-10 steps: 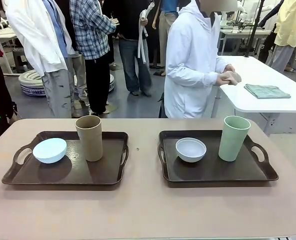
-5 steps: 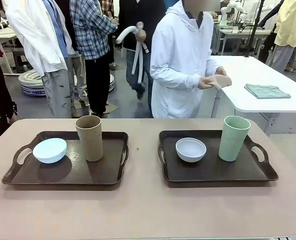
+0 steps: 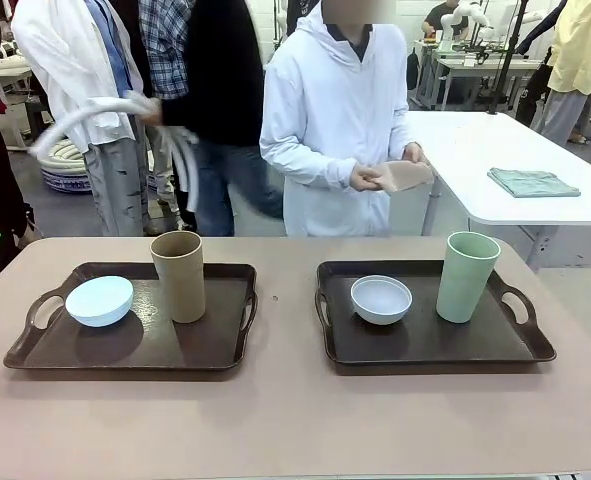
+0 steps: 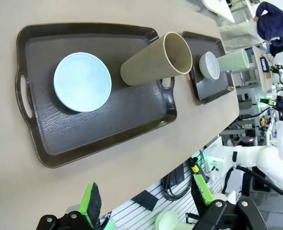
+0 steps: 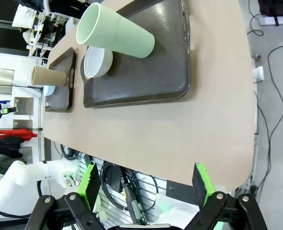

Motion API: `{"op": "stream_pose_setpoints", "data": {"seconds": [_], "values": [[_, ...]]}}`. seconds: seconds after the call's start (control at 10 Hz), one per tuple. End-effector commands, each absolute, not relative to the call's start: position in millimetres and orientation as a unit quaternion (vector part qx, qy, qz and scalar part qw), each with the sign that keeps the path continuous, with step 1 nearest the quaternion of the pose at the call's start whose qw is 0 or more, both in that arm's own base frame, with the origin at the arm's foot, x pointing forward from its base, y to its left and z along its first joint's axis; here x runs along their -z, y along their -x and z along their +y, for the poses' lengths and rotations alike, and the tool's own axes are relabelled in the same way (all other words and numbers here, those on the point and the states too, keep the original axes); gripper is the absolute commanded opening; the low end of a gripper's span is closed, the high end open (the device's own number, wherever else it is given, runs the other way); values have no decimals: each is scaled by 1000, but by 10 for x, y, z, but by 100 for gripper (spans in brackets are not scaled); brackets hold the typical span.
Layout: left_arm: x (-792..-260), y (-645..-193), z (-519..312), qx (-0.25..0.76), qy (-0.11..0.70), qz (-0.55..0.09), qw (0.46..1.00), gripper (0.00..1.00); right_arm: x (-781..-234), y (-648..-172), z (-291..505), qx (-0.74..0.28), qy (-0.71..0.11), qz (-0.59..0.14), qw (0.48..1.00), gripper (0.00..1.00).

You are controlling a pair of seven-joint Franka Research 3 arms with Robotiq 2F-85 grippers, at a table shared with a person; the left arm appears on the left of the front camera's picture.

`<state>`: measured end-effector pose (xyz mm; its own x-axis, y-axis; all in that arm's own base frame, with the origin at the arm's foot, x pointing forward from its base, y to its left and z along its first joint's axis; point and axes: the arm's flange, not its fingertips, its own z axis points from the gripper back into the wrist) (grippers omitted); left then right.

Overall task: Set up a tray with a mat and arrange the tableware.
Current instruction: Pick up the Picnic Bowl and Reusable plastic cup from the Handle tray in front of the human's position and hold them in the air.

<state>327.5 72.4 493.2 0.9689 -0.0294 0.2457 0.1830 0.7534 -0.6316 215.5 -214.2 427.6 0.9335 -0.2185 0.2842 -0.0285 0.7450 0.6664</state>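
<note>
Well beyond the left gripper (image 4: 146, 199) stands the tan-brown cup (image 4: 153, 62).

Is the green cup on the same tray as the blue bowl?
No, the green cup stands beside the white bowl on the other tray.

Bare tabletop (image 3: 287, 420) is lying open between the left tray (image 3: 125, 366) and right tray (image 3: 435, 364) and along the near edge. The tan-brown cup (image 3: 179, 276) is standing tall just beside the light blue bowl (image 3: 99, 300), the pale green cup (image 3: 466, 276) near the greyish white bowl (image 3: 381, 299).
</note>
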Motion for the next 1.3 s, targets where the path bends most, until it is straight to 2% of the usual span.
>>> {"op": "stream_pose_setpoints", "data": {"seconds": [0.0, 1.2], "values": [[-4924, -3277, 740, 60, 355, -113, 926, 100, -4272, -2163, -2144, 53, -361, -177, 914, 100], [-4924, -3277, 740, 60, 355, -113, 926, 100, -4272, -2163, -2144, 53, -361, -177, 914, 100]]}}
